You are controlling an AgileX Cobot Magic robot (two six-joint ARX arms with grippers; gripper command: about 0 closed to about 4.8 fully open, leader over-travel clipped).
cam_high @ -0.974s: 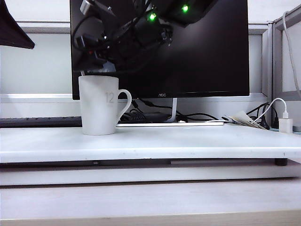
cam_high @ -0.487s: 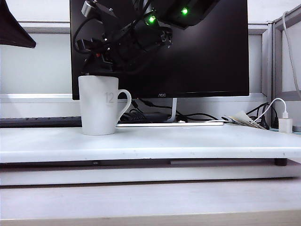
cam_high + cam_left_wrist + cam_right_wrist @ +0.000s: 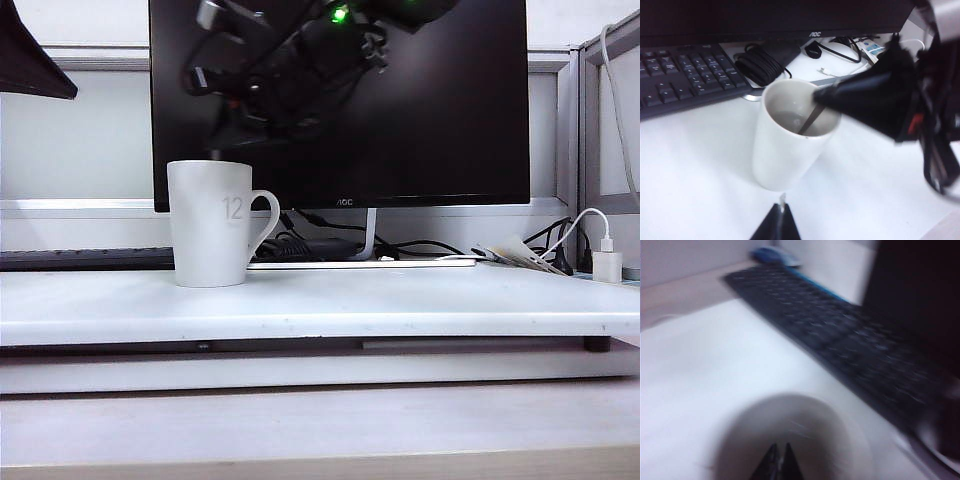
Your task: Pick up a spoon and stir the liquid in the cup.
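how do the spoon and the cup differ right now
The spoon is thin, dark and metallic; the cup is wide, white and matte. The spoon leans at a slant inside the cup, pinched by the shut right gripper above the rim, while the cup stands upright on the table, untouched. Only the spoon's handle shows; the cup shows whole. The left gripper waits off to the left, higher than the cup's rim, holding nothing visible.

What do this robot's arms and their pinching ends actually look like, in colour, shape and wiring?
Both are black. The right arm is bulky and dark, draped with looping black cables, a green light glowing on it and a small red patch near its wrist. Its right tool narrows to a blunt wedge. The left tool shows only as slim, black, pointed fingers.
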